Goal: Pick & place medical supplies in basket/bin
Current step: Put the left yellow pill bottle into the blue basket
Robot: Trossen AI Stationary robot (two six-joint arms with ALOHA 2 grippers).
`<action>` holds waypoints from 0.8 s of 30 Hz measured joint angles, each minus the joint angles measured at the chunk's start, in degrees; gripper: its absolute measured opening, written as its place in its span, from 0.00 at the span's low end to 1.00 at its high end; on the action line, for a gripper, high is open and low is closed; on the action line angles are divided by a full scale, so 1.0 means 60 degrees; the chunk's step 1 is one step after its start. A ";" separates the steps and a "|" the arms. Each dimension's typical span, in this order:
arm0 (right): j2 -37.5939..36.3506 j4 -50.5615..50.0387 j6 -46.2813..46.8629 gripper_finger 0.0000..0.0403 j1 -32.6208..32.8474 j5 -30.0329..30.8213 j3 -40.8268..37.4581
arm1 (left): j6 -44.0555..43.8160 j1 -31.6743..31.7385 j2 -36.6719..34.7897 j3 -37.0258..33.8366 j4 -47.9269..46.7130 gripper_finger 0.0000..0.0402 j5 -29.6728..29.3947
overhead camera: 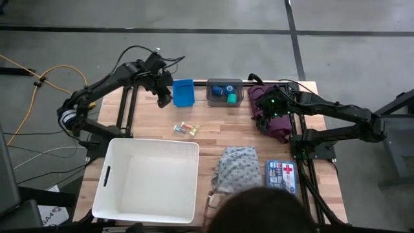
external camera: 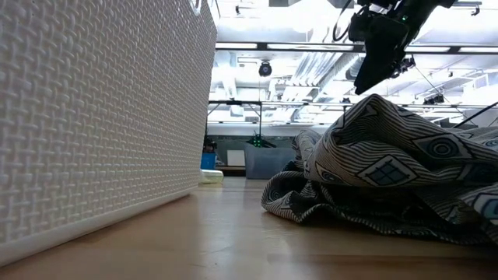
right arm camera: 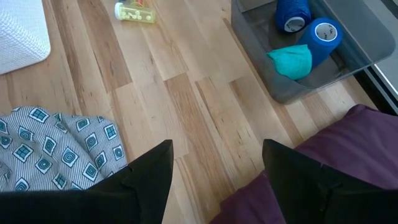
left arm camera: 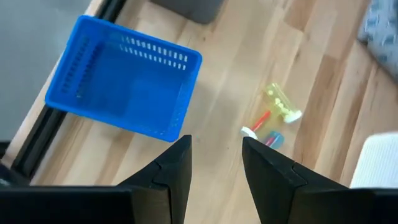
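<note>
Right gripper [overhead camera: 266,111] hovering above the maroon cloth [overhead camera: 279,127] at the table's far right, jaws apart and empty, nothing between the fingers [right arm camera: 149,174] but bare wood and a fold of the cloth. Soft, limp and light, by the look; likely to sag and trail, so best pinched at a raised fold near the middle rather than an edge. Left gripper [overhead camera: 162,97] at far left beside the blue bin [overhead camera: 184,92], jaws narrowly apart, empty. Vials [overhead camera: 185,129] lying loose mid-table: small, hard, probably prone to rolling. Tape rolls [right arm camera: 308,28] in the grey bin [overhead camera: 224,91], far centre. Grey cloth [overhead camera: 237,169] heaped near, right of the basket [overhead camera: 107,178], which sits near left with nothing inside yet.
</note>
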 joint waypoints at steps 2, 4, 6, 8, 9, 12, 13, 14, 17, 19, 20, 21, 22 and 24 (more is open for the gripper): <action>0.0000 0.0000 0.0000 0.58 0.0001 0.0000 0.0000 | 0.0309 -0.0130 0.0055 0.0000 -0.0014 0.34 -0.0024; 0.0000 -0.0004 0.0000 0.58 -0.0003 0.0000 0.0000 | 0.0496 -0.0241 0.0061 0.0000 -0.0073 0.34 -0.0034; 0.0000 0.0000 -0.0002 0.58 0.0000 0.0000 0.0000 | 0.0556 -0.0364 0.0058 0.0000 -0.0079 0.34 -0.0098; 0.0000 -0.0003 0.0000 0.58 0.0000 0.0000 0.0000 | 0.0559 -0.0424 0.0058 0.0000 -0.0211 0.34 -0.0225; 0.0000 0.0000 0.0000 0.58 -0.0003 0.0000 0.0000 | 0.0562 -0.0425 0.0058 0.0000 -0.0319 0.34 -0.0273; 0.0000 0.0000 0.0000 0.58 0.0001 0.0000 0.0000 | 0.0553 -0.0414 0.0058 0.0000 -0.0533 0.34 -0.0311; 0.0000 -0.0002 0.0000 0.58 0.0000 0.0000 0.0000 | 0.0569 -0.0411 0.0058 0.0000 -0.0554 0.34 -0.0311; 0.0000 -0.0001 0.0000 0.59 -0.0001 0.0000 0.0000 | 0.0659 -0.0414 0.0058 0.0000 -0.0540 0.34 -0.0310; 0.0000 0.0000 0.0000 0.59 0.0001 0.0000 0.0000 | 0.1143 -0.0418 0.0062 0.0000 -0.0390 0.34 -0.0306; 0.0000 -0.0004 0.0000 0.59 0.0001 0.0000 0.0000 | 0.1457 -0.0460 0.0136 0.0000 -0.0198 0.34 -0.0280; 0.0000 0.0000 -0.0003 0.59 0.0001 0.0000 0.0000 | 0.1575 -0.0500 0.0224 0.0000 -0.0119 0.34 -0.0280; 0.0000 -0.0003 0.0000 0.59 -0.0002 0.0000 0.0000 | 0.1690 -0.0552 0.0311 0.0000 -0.0070 0.34 -0.0280; 0.0000 0.0000 0.0000 0.59 -0.0001 0.0000 0.0000 | 0.1779 -0.0610 0.0417 0.0000 -0.0027 0.34 -0.0271; 0.0000 -0.0004 -0.0001 0.59 -0.0001 0.0000 0.0000 | 0.1842 -0.0748 0.0674 0.0000 0.0139 0.34 -0.0155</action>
